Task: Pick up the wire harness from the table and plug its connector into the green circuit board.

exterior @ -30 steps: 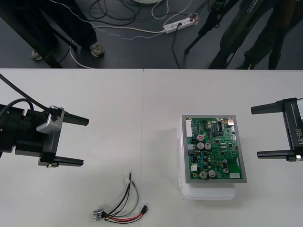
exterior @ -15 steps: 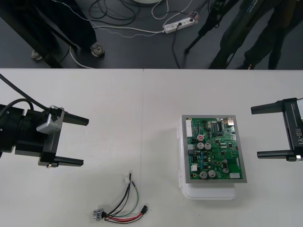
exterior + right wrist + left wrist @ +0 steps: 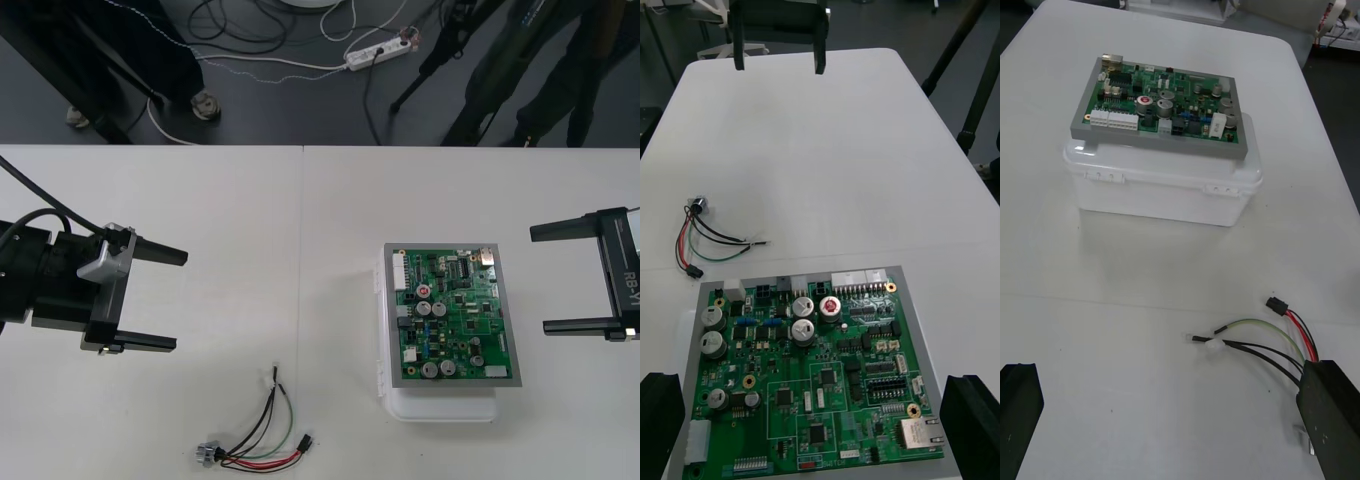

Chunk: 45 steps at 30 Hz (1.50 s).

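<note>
The harness (image 3: 255, 440) lies flat on the table (image 3: 300, 250), near the front edge and to the left of the board (image 3: 450, 315). Nothing touches it. The board sits on a white base (image 3: 440, 408), well apart from the harness.

The left gripper (image 3: 180, 300) hovers over the table, a bit behind the harness and to its left. Its fingers are wide apart and hold nothing. The right gripper (image 3: 539, 280) hangs just to the right of the board. It is wide and empty too.

The harness looks very light and floppy. Its wires (image 3: 1262, 337) are thin and can bend any way, so I think they will sag and swing when lifted. Only the ends are hard. The small black plug (image 3: 305, 440) is at the end nearer the board. The round metal socket (image 3: 208, 453) is at the far end.

The best spot to hold is probably the plug, or the wires right behind it. Then the plug cannot flop, and it can be aimed at the board. The plug is tiny and lies low on the table, so the fingers need to go down close and pinch softly. A grab in the middle of the wires would leave the plug dangling. The harness is so light that one bump may push it away.
</note>
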Tool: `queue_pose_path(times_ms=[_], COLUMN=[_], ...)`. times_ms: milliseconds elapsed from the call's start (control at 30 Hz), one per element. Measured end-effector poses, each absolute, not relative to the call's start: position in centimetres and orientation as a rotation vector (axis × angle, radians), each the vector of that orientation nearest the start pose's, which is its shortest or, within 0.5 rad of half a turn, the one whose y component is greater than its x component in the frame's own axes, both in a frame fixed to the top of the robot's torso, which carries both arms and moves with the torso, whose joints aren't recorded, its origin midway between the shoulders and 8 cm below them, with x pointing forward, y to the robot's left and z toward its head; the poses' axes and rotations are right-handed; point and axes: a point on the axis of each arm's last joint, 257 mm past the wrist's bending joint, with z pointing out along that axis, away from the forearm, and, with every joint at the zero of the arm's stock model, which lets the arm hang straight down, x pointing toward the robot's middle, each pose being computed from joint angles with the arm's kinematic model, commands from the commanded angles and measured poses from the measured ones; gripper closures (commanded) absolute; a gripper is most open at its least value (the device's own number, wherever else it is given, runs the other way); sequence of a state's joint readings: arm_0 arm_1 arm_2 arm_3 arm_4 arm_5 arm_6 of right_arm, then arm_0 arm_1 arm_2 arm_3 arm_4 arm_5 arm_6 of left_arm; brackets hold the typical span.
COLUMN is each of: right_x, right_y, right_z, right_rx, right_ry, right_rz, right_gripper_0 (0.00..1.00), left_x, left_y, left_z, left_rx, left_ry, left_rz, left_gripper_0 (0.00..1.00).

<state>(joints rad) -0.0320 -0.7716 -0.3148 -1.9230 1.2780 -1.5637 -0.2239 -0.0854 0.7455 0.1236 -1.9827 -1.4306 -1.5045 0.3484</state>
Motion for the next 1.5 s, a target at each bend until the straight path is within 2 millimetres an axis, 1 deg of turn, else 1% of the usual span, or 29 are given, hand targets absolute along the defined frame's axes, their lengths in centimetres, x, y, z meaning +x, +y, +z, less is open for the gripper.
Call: queue_pose_path(times_ms=[167, 433, 600, 767, 1000, 1167, 1367, 1500], right_x=[32.6, 32.5, 32.0, 31.5, 31.2, 31.0, 30.5, 30.1], right_y=[-21.5, -21.5, -21.0, -20.5, -19.8, -19.6, -19.1, -18.7], right_z=[-13.4, -13.5, -12.6, -11.7, -10.0, -9.5, -8.6, -8.4], right_rx=[-1.528, -1.524, -1.508, -1.491, -1.448, -1.438, -1.416, -1.406], right_ry=[1.447, 1.451, 1.417, 1.383, 1.329, 1.31, 1.274, 1.258], right_rz=[0.635, 0.64, 0.678, 0.718, 0.765, 0.784, 0.823, 0.847], right_gripper_0=[0.0, 0.0, 0.0, 0.0, 0.0, 0.0, 0.0, 0.0], left_x=[32.7, 32.7, 32.7, 32.0, 31.9, 31.9, 31.9, 31.5], left_y=[16.1, 16.1, 16.1, 15.8, 15.6, 15.6, 16.2, 16.8], left_z=[-16.1, -16.1, -16.2, -17.7, -17.7, -17.8, -17.9, -18.2], left_rx=[1.631, 1.631, 1.629, 1.585, 1.576, 1.576, 1.596, 1.635], left_ry=[1.501, 1.501, 1.503, 1.535, 1.533, 1.534, 1.547, 1.56], left_rz=[-0.653, -0.653, -0.655, -0.703, -0.713, -0.713, -0.696, -0.678], left_gripper_0=[0.0, 0.0, 0.0, 0.0, 0.0, 0.0, 0.0, 0.0])
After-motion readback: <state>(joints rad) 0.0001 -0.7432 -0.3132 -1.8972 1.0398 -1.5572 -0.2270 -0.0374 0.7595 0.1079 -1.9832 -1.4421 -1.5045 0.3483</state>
